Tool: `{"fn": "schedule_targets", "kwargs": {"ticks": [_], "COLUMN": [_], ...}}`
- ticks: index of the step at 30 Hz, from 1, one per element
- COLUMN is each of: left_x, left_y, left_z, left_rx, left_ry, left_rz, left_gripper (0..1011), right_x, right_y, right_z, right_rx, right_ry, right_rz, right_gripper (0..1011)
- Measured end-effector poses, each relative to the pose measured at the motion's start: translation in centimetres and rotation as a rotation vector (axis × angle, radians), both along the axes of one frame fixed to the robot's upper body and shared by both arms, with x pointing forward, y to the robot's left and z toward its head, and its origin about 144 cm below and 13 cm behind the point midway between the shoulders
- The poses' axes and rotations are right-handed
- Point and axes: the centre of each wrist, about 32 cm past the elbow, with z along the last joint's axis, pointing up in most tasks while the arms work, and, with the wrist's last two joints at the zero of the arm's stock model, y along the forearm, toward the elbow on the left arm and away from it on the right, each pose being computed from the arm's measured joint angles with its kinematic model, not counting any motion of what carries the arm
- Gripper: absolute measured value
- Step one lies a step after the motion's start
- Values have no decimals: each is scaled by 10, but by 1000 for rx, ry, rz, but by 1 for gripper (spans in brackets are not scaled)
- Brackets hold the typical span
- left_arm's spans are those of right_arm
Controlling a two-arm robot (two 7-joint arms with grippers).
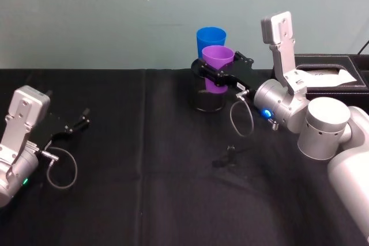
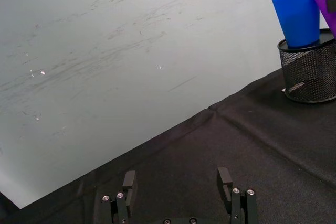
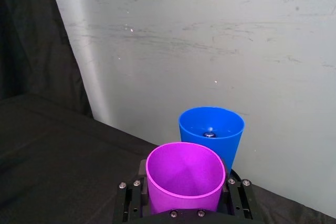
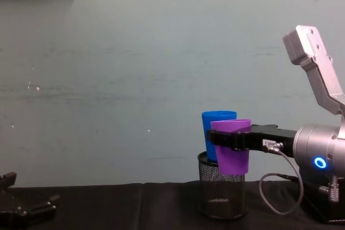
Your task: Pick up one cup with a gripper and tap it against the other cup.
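The right pincer (image 1: pixel 210 68) is clenched around the purple cup (image 1: pixel 218 57), a little above the middle of the head view. It holds the cup upright, with a finger on each side. The blue cup (image 1: pixel 211 36) stands just behind it, on top of an upturned black mesh pen holder (image 4: pixel 222 197). The two cups are very close, but I cannot tell if they touch. The purple cup's bottom hangs by the holder's top edge. The left pincer (image 1: pixel 81 120) is at the lower left, low over the black surface (image 1: pixel 150 171), with its fingers spread apart and nothing in them.
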Motion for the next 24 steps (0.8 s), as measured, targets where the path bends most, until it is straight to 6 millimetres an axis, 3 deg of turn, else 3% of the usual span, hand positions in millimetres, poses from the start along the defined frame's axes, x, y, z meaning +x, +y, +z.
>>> {"fn": "schedule_targets", "kwargs": {"ticks": [24], "left_x": [0], "left_y": [0], "left_z": [0], "left_rx": [0], "left_ry": [0], "left_rz": [0], "left_gripper": [1000], "right_x": [0], "right_y": [0], "right_z": [0], "right_rx": [0], "right_ry": [0], "right_rz": [0], "right_gripper": [735]}}
